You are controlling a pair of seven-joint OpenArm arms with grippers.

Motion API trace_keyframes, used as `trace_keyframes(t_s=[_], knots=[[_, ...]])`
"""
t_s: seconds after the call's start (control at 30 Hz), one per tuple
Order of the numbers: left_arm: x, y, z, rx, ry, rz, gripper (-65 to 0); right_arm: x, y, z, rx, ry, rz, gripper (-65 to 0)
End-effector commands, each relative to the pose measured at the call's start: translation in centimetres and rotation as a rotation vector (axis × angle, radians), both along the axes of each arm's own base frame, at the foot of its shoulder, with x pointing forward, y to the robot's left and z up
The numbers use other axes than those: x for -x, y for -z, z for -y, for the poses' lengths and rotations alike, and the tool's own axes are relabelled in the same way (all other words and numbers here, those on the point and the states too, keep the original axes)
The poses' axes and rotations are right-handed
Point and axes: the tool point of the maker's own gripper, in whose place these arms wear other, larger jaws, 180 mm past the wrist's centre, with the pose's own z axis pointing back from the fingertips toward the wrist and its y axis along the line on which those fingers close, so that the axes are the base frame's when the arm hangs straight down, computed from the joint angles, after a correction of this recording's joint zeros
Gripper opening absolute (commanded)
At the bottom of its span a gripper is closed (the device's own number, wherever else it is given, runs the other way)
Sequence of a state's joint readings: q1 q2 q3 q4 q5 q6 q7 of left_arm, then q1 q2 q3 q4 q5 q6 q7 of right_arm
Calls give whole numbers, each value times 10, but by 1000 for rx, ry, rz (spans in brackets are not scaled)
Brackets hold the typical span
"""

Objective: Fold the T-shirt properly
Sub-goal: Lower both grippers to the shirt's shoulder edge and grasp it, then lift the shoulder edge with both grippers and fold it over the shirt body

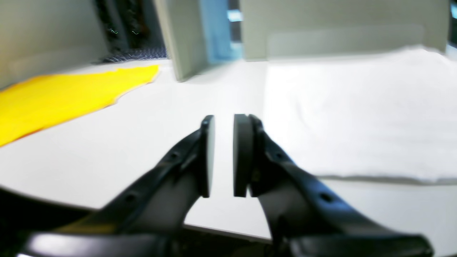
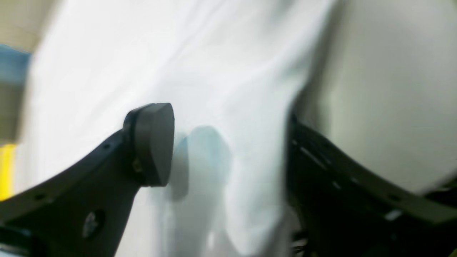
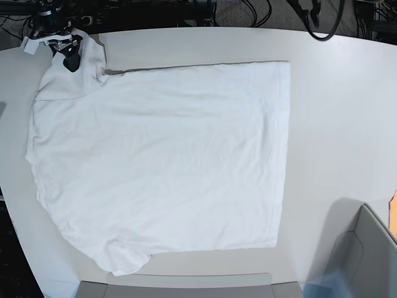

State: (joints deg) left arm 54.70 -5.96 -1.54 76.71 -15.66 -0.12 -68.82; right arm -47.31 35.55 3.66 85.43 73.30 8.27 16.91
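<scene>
The T-shirt (image 3: 167, 161) lies spread flat on the white table (image 3: 341, 124), soft, light and limp, so best pinched at a sleeve or hem edge; the right gripper (image 2: 228, 142) stands wide apart around its cloth, while the left gripper (image 1: 224, 155), slightly parted, holds nothing beside it.

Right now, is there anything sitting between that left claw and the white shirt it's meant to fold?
Nothing visible. In the left wrist view, only bare white tabletop lies between the left end effector and the T-shirt. The yellow sheet lies off on the opposite side, away from that path.
</scene>
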Motion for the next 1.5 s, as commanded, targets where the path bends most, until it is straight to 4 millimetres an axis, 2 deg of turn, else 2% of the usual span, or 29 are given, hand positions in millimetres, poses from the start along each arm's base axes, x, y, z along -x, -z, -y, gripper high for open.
trace_keyframes(t_s=[0.0,0.1,0.27,0.33,0.43,0.53,0.7,1.1,1.2,1.37,1.47], knots=[[-2,-10,-1,14,9,16,-503,5,2,2,10,-15,-28,-266],[-25,-10,-1,121,26,-35,-479,6,3,1,7,-17,-32,-266],[-61,-5,23,348,107,-145,-451,6,3,0,5,-17,-31,-266],[-73,-3,27,466,104,-184,-435,6,3,0,6,-18,-31,-266],[-91,13,23,630,74,-250,-424,7,3,0,7,-19,-33,-266],[-102,40,21,773,58,-375,-424,7,3,0,7,-19,-34,-266],[-110,66,27,889,64,-508,-424,8,4,1,9,-21,-36,-266],[-78,112,5,860,-45,-627,-424,7,3,1,11,-23,-34,-266],[-88,110,9,868,-25,-611,-424,7,3,-2,6,-30,-33,-266],[-102,117,34,908,58,-694,-424,2,2,-6,-1,-35,-22,-267],[-114,122,41,926,92,-740,-427,1,7,-17,-24,-81,-54,-311]])
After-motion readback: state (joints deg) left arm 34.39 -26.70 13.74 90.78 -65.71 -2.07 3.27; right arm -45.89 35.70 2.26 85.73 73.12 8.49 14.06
